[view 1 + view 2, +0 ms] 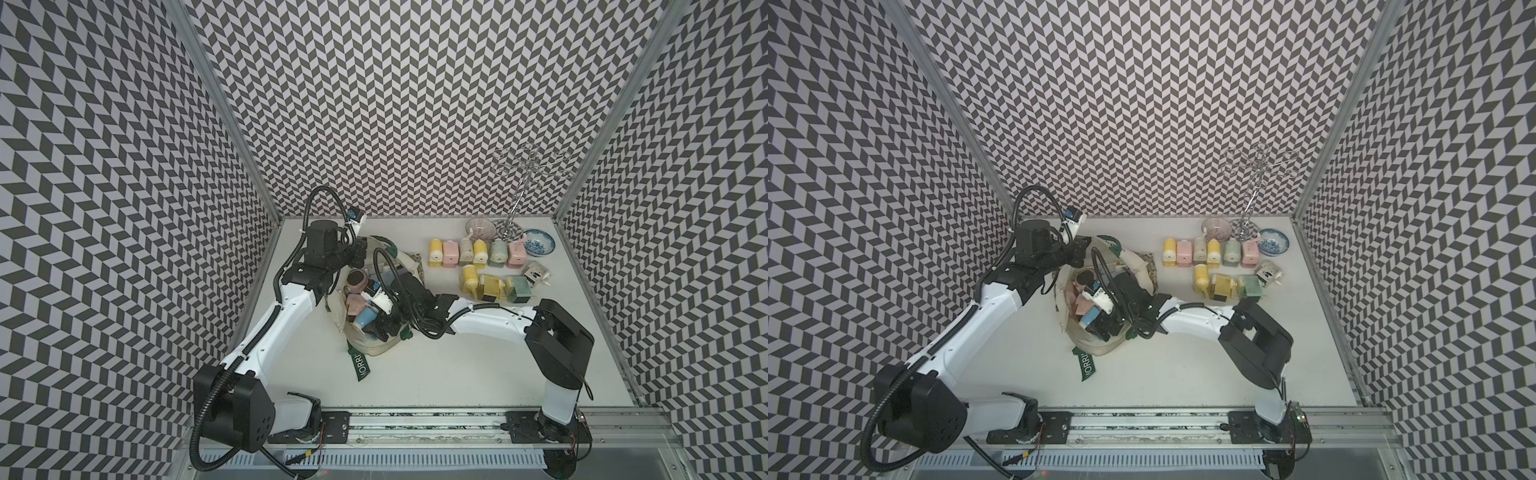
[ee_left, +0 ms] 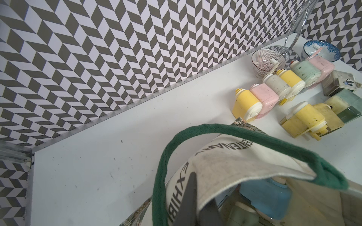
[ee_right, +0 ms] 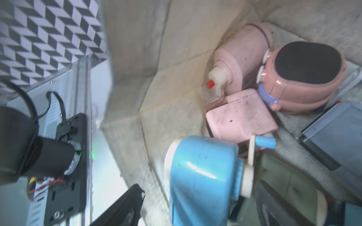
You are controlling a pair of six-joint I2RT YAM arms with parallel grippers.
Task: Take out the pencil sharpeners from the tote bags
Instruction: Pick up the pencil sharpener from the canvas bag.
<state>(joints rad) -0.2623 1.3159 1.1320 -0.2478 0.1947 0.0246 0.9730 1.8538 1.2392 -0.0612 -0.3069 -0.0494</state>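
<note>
Legible text: the dark green strap (image 1: 364, 366) lying on the table (image 1: 457, 374) reads "MORRI", and the cream tote bag (image 2: 235, 156) shows "EXHIBI" and "ENTENARY" in black on its turned-over rim. The left gripper (image 2: 201, 193) is pressed together on that rim, pinching the canvas. The right gripper (image 3: 199, 185) is inside the bag, jaws spread wide either side of a blue sharpener (image 3: 201, 156), with a gap showing at one finger. Of the pencil sharpeners (image 1: 478, 251), one group stands in a row and a cluster on the robot's right side of the table near two bowls (image 1: 539, 243), apart from the bag, while pink ones (image 3: 241, 115) lie beside the blue one inside it.
</note>
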